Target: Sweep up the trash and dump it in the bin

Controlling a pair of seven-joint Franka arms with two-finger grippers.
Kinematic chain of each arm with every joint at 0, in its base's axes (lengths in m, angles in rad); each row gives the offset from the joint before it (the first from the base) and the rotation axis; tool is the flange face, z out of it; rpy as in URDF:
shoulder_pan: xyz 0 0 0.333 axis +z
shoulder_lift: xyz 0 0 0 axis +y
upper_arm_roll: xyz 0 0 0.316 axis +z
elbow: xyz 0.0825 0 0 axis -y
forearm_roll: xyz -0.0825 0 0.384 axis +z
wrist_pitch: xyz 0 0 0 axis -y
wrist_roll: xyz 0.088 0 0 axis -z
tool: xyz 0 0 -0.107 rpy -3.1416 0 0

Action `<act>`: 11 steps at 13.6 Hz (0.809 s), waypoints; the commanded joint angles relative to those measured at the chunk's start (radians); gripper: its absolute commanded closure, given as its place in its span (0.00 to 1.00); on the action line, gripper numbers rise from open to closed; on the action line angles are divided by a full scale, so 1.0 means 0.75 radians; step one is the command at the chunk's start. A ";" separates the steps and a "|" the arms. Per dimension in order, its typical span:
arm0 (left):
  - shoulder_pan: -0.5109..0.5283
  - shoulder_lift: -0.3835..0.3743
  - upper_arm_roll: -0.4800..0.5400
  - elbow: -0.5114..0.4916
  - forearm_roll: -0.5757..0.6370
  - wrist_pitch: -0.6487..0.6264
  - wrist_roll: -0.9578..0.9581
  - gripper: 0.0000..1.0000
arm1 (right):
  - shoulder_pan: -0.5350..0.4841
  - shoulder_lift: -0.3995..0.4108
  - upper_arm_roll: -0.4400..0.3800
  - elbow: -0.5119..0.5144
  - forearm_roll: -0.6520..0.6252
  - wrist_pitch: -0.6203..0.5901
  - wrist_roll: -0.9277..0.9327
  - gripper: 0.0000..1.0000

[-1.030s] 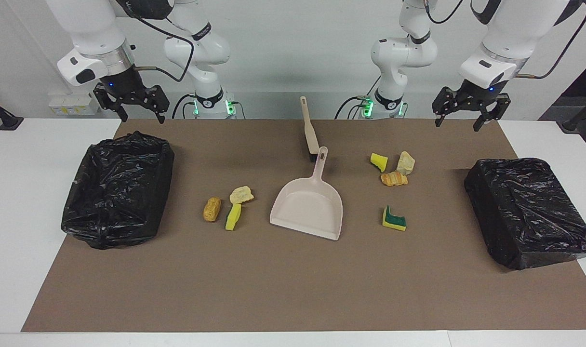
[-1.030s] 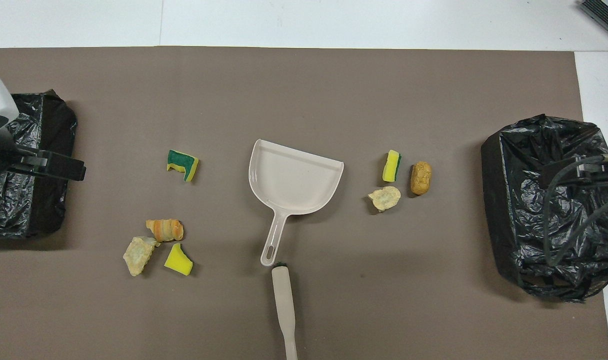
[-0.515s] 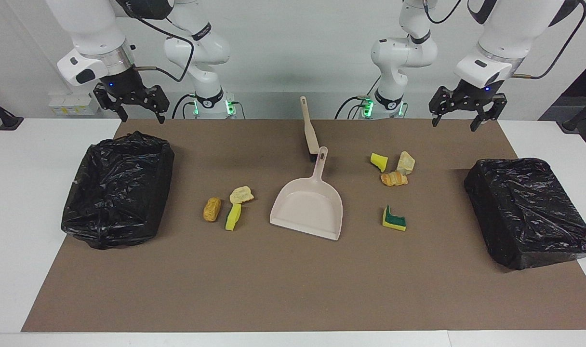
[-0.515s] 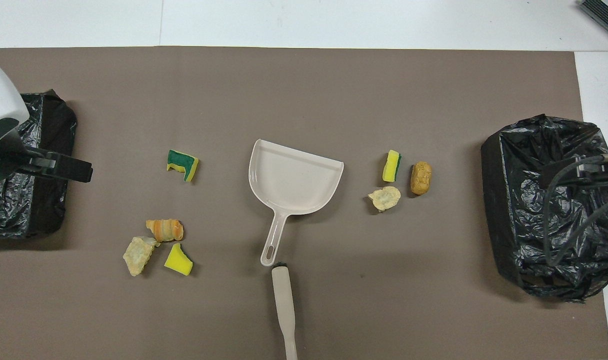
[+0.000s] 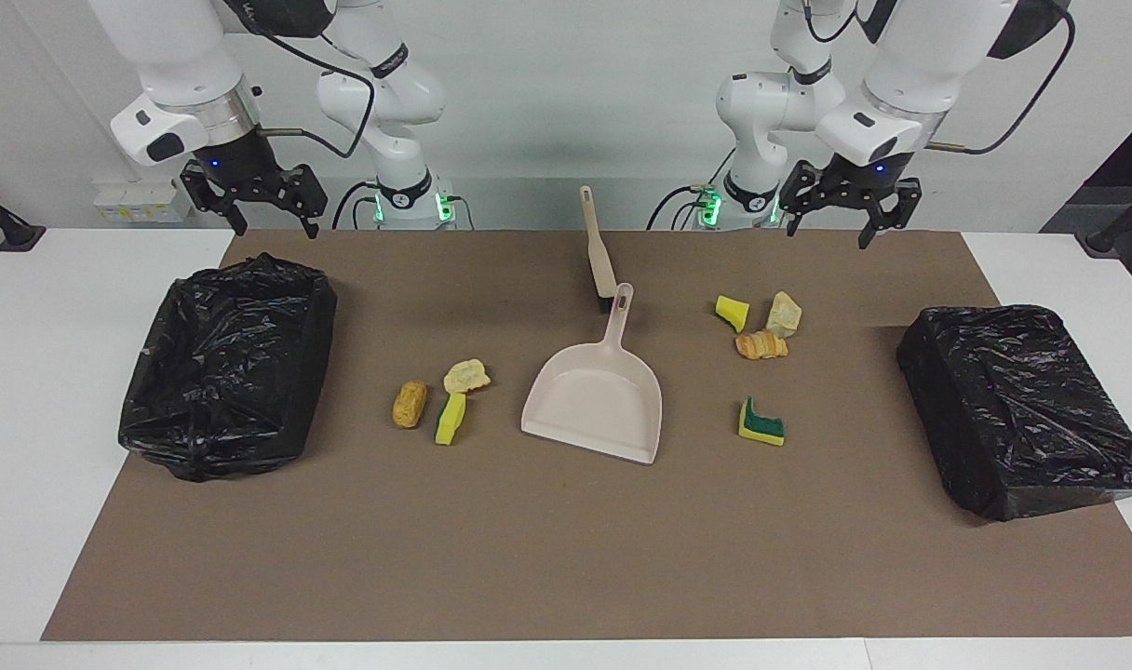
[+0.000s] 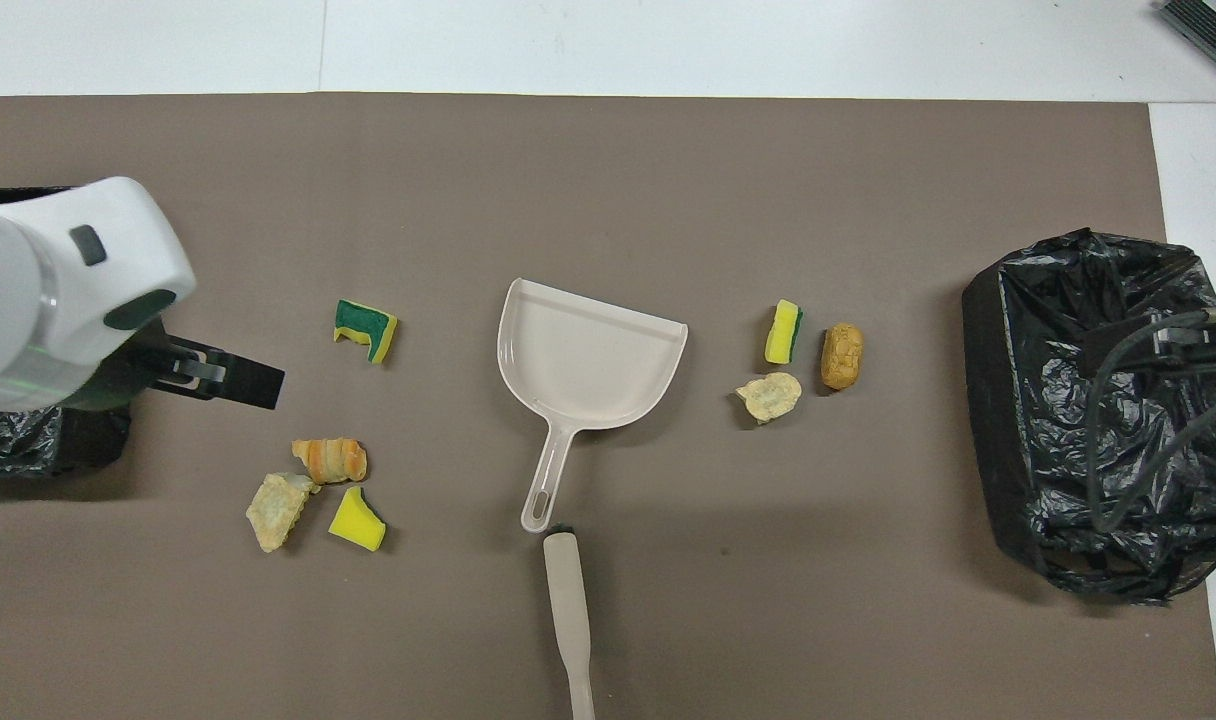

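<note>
Several trash scraps lie on the brown mat in two groups either side of the beige dustpan. Toward the left arm's end are a yellow wedge, a pale lump, an orange roll and a green-yellow sponge. Toward the right arm's end are a brown lump, a yellow-green sponge and a pale lump. A black-bagged bin sits at the right arm's end. My left gripper hangs open and empty over the mat. My right gripper waits open over that bin.
A beige hand brush lies just nearer to the robots than the dustpan's handle. A second black-bagged bin stands at the left arm's end. The white table shows around the mat.
My left arm has swung away from its end of the table toward the middle, gripper still open. The right arm and all the objects have not moved.
</note>
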 commanded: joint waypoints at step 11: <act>-0.707 -0.309 0.010 -0.785 -0.127 0.444 -0.723 0.00 | -0.015 -0.025 0.007 -0.029 0.021 0.027 0.012 0.00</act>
